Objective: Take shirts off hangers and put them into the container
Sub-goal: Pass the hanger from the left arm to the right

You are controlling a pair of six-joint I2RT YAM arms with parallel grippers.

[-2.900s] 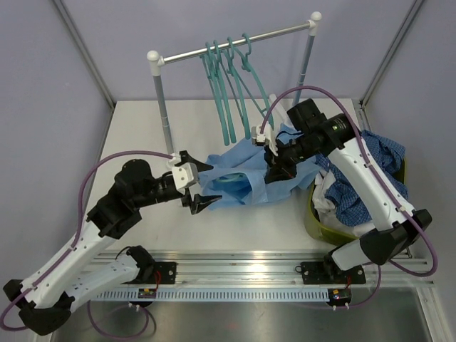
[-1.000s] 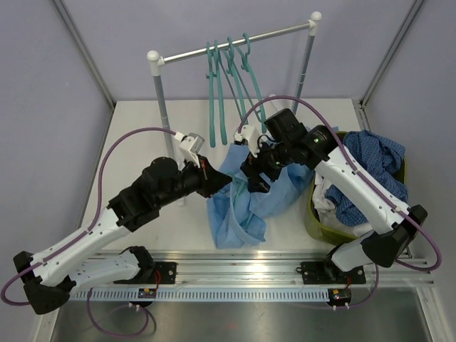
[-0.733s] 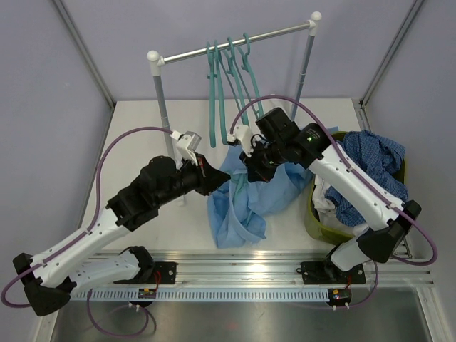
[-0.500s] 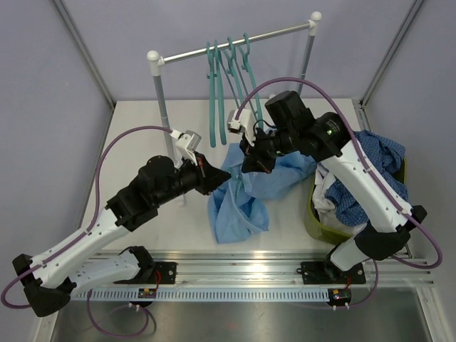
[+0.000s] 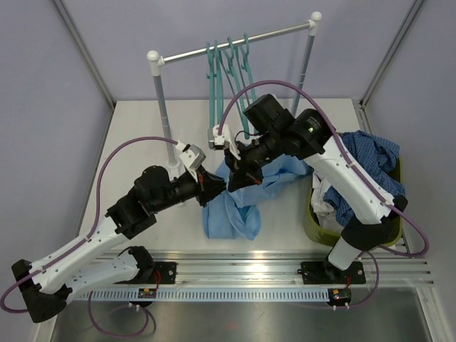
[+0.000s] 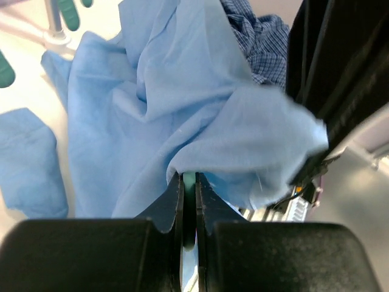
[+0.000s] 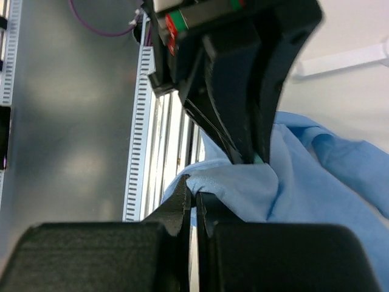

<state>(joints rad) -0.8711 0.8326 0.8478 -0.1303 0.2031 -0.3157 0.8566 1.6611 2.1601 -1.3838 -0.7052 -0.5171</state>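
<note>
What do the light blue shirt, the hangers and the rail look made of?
Light blue shirt: thin woven cloth, likely cotton, matte; it creases and drapes softly. Hangers: teal plastic, apparently, smooth with slight sheen. Rail: silver metal tube, by its bright gloss.

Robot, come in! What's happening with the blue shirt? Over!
Left gripper shut on hanger, right gripper shut on light blue shirt. Shirt bunched between them, tail on table, not in basket. Nothing blocking.

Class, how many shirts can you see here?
3: light blue shirt held by left gripper and right gripper; checked shirt and white shirt in the basket. Others may be buried.
</note>
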